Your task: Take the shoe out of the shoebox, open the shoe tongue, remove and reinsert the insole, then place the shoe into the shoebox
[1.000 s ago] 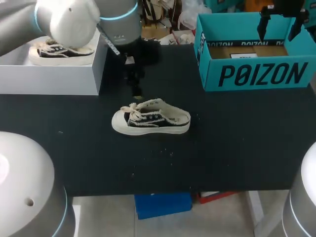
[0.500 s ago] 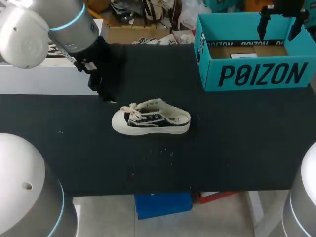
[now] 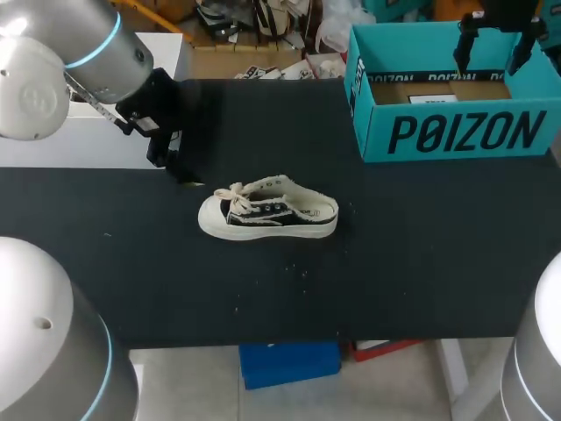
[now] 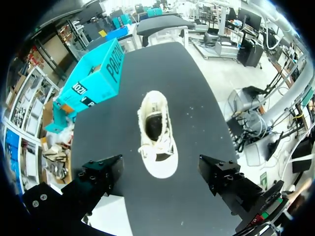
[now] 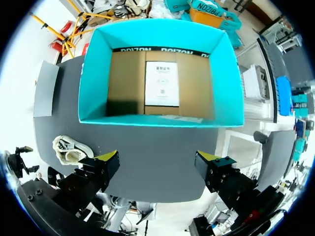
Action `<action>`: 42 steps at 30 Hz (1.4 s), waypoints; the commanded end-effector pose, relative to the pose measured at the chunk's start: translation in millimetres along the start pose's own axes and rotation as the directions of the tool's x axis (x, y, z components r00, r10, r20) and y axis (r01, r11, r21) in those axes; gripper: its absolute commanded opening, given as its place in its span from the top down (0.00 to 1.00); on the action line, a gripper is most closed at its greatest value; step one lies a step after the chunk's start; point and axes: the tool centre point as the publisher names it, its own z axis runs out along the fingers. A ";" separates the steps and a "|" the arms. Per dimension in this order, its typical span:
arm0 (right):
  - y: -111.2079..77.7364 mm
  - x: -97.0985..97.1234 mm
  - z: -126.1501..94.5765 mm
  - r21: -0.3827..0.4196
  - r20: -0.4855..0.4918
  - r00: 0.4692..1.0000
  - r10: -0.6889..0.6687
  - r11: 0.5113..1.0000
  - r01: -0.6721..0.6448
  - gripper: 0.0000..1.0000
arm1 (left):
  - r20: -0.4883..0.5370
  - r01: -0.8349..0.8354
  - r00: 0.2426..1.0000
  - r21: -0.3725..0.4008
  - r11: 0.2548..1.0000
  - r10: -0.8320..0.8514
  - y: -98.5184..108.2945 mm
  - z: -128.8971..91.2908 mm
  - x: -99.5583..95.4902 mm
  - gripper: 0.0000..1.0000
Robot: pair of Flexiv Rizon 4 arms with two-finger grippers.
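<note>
While left fingers (image 4: 101,173) and right fingers (image 5: 104,166) gape empty — shoe (image 3: 267,209) on black table (image 3: 421,263).

Black matte tbl (image 3: 421,263), few pale specks; white box (image 3: 79,145) at far-left side.

The left arm (image 3: 61,53) comes in from the left side. The left hand (image 3: 180,171) is held well above the table, pointing down and inward, its fingers wide apart. The right hand (image 3: 493,44) hangs at the far right, pointing down, fingers spread wide.
</note>
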 end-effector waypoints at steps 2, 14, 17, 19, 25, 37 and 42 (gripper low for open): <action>-88.4 30.4 -25.9 -0.084 -0.004 0.564 -0.826 0.562 0.823 0.00 | 0.004 -0.003 1.000 0.005 1.000 0.003 1.8 0.4 0.9 0.00; -88.4 30.4 -25.9 -0.084 -0.004 0.564 -0.826 0.562 0.823 0.00 | 0.004 -0.003 1.000 0.005 1.000 0.003 1.8 0.4 0.9 0.00; -88.4 30.4 -25.9 -0.084 -0.004 0.564 -0.826 0.562 0.823 0.00 | 0.004 -0.003 1.000 0.005 1.000 0.003 1.8 0.4 0.9 0.00; -102.4 40.9 -21.3 -0.077 -0.009 0.495 -0.869 0.494 0.866 0.00 | 0.004 -0.003 1.000 0.005 1.000 0.003 1.8 0.4 0.9 0.00; -156.5 100.8 7.4 -0.231 0.132 0.054 -0.990 0.022 0.973 0.00 | 0.004 -0.003 1.000 0.005 1.000 0.003 1.8 0.4 0.9 0.00; -156.5 100.8 7.4 -0.231 0.132 0.054 -0.990 0.022 0.973 0.00 | 0.004 -0.003 1.000 0.005 1.000 0.003 1.8 0.4 0.9 0.00; -156.5 100.8 7.4 -0.231 0.132 0.054 -0.990 0.022 0.973 0.00 | 0.004 -0.003 1.000 0.005 1.000 0.003 1.8 0.4 0.9 0.00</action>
